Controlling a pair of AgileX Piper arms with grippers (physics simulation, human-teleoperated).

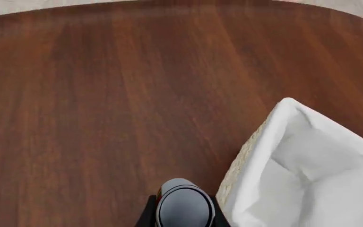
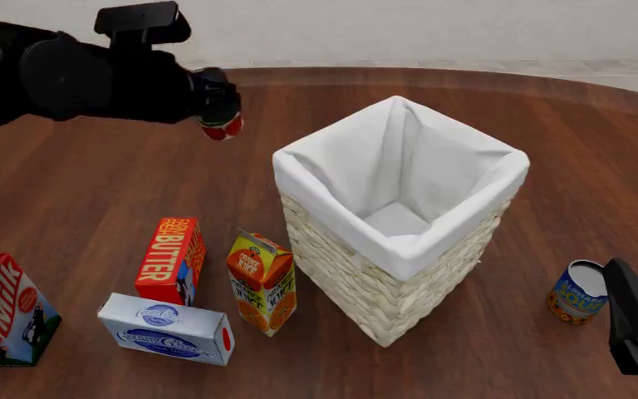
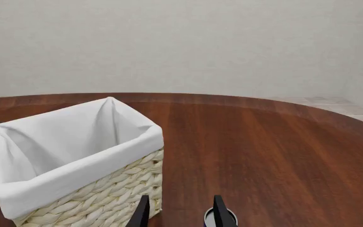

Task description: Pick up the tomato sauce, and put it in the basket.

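Left claw (image 2: 222, 116): I have it clamped on the small red cylindrical tomato sauce can (image 2: 220, 126), raised off the counter in the upper left of the front frame, left of the basket and not yet over its opening.
Tomato sauce can: in my left wrist view only its silver top (image 1: 183, 207) shows, at the bottom edge between the fingers, just beside the basket's rim.
Basket (image 2: 399, 249): tall square pale wicker with a white cloth lining, upright at centre frame on the dark wooden counter (image 2: 585, 166).
Right claw (image 3: 179, 210): fingers apart, holding nothing, low in the lower right of the front frame, near the blue-and-orange can (image 2: 577, 293).
Other items: red butter box (image 2: 172, 259), orange juice carton (image 2: 262, 283), white-and-blue cream cheese box (image 2: 166, 328) and red milk carton (image 2: 2, 309) in the lower left.
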